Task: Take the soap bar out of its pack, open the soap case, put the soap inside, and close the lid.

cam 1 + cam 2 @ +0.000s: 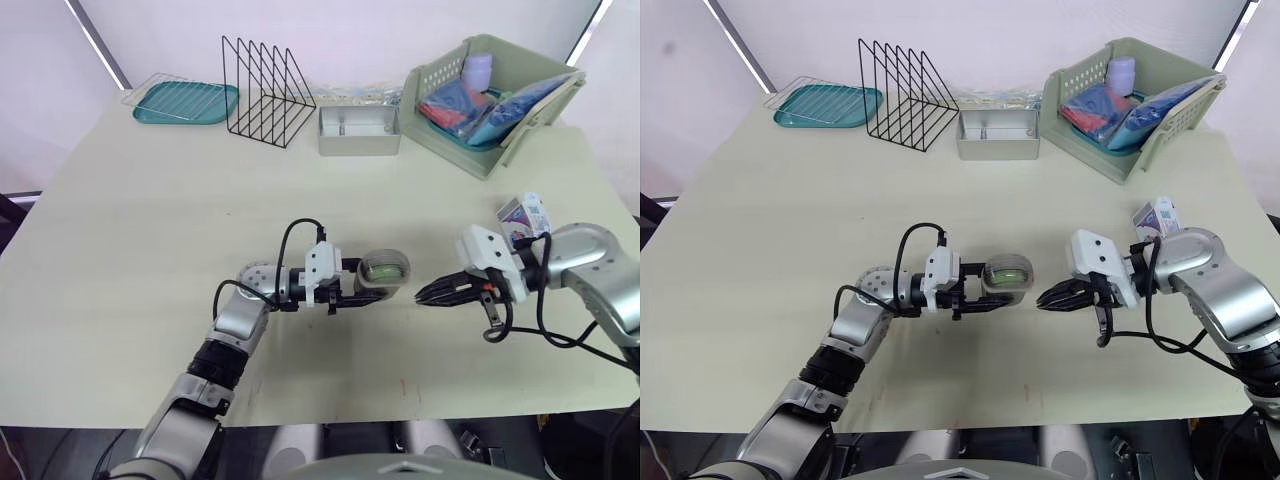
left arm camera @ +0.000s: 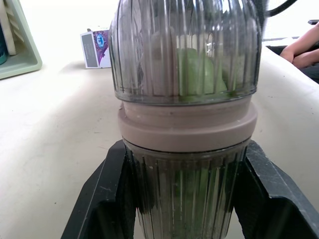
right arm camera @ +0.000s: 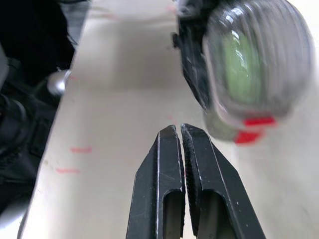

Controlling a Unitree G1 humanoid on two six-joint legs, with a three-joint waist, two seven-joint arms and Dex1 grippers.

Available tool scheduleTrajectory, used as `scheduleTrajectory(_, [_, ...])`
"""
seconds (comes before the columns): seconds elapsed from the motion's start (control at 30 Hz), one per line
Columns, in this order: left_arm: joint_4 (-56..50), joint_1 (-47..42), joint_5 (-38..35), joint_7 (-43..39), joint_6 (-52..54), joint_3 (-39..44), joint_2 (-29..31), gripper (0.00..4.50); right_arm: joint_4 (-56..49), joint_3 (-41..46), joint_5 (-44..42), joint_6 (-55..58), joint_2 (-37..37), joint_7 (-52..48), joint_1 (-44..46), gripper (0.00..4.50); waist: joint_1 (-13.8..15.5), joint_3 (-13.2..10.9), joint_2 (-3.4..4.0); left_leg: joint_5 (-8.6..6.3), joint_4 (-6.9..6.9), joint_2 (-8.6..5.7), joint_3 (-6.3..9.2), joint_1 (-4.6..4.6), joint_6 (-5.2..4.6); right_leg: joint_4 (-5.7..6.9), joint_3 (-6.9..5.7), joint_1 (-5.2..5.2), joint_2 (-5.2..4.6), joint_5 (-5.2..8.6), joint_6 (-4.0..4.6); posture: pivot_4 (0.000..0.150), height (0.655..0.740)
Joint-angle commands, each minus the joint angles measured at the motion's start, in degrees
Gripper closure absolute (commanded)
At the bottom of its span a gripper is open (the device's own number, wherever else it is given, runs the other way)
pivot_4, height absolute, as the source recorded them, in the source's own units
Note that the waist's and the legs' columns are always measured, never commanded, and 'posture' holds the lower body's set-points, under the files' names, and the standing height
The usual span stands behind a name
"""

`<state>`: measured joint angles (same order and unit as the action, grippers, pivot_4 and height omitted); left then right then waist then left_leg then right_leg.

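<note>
1. left hand [image 1: 362, 284]: both black fingers [image 2: 107, 199] are clamped on the lower half of the soap case [image 1: 386, 272], one finger on each side. the case is held off the bench [image 1: 150, 250], over its front centre area.

2. soap case: two clear ribbed halves meet at a beige band, with no gap visible between them. the green soap bar [image 2: 197, 69] is inside and visible through the ribbed wall. no readable writing on the case.

3. right hand [image 1: 422, 294]: fingers pressed together, pinching nothing. the tips point toward the case and sit near its rounded end, apart from it.

4. soap pack [image 1: 523, 213]: a small white carton with purple and blue print. it rests on the bench just behind the right forearm. the print includes a label panel, but the lettering is too small to read.

5. rear of bench, robot's left to right:
- teal tray [image 1: 186, 102] under a wire grid
- black wire rack [image 1: 268, 95]
- grey metal tray [image 1: 358, 143]
- pale green basket [image 1: 520, 140], holding red and blue packets and a lilac container

6. faint red marks [image 3: 79, 149] are on the bench surface near the front edge.
</note>
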<state>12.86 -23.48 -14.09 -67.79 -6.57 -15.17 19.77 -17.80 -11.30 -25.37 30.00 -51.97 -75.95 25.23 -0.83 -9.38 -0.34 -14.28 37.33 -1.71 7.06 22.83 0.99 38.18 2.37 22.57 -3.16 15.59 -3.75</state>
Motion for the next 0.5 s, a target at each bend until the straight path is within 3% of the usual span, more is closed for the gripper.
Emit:
scheduleTrajectory(0.03, [-1.10,-0.62,0.17,-0.05,-0.71,0.23,0.02,2.47,3.09,2.36,1.08,-2.74,-0.33,-0.20,1.33,4.35,0.01,0.00,0.00,0.00,0.01,0.00,-0.01,0.00,0.00,0.00,0.01,-0.01,0.00,0.00,0.00,0.150,0.7400])
scheduleTrajectory(0.27, [-0.89,-0.81,0.31,-0.23,-0.74,0.25,-0.12,2.47,8.34,5.01,-1.21,-3.09,1.66,-1.13,6.71,4.35,-0.03,0.00,0.00,0.00,0.01,0.00,-0.02,0.00,0.00,0.00,0.03,0.00,0.00,0.00,0.00,0.150,0.7400])
scheduleTrajectory(0.5, [-0.79,-0.90,0.34,-0.20,-0.73,0.33,-0.14,2.47,6.15,4.77,-2.56,-2.83,3.88,-1.11,8.45,4.35,-0.01,0.00,0.00,0.00,0.01,0.00,-0.02,0.00,0.00,0.01,0.04,0.01,0.00,0.00,0.00,0.150,0.7400])
